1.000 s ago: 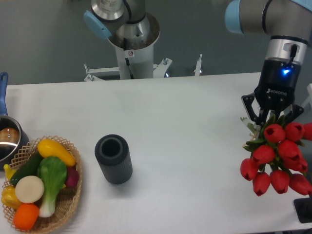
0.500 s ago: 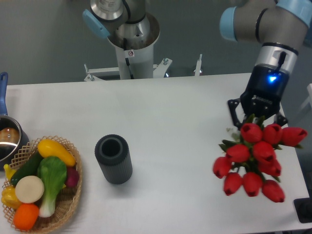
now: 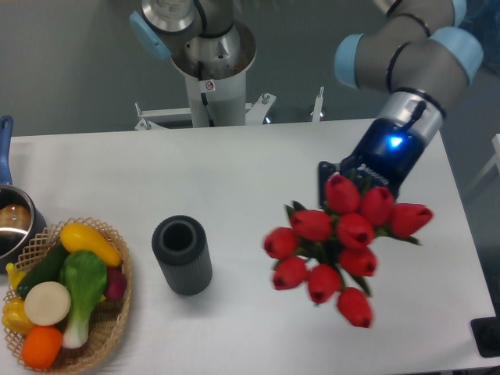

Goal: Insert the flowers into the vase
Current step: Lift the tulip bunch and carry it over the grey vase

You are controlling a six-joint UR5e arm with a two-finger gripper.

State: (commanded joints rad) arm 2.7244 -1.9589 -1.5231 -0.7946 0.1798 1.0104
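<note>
The bunch of red closed tulip buds with green leaves (image 3: pixel 337 246) hung right of centre, buds turned toward the camera, presumably carried so the stems could drop into the dark grey ribbed cylindrical vase (image 3: pixel 182 255), which stood upright at lower left-centre, well apart. The black two-finger gripper (image 3: pixel 355 178) sat behind the blooms (fingers and stems hidden), so its closure could not be told.

White table (image 3: pixel 258 168), dark ribbed vase (image 3: pixel 182 255) upright, wicker basket (image 3: pixel 109 324) of toy vegetables, metal pot (image 3: pixel 14 223) at left edge
</note>
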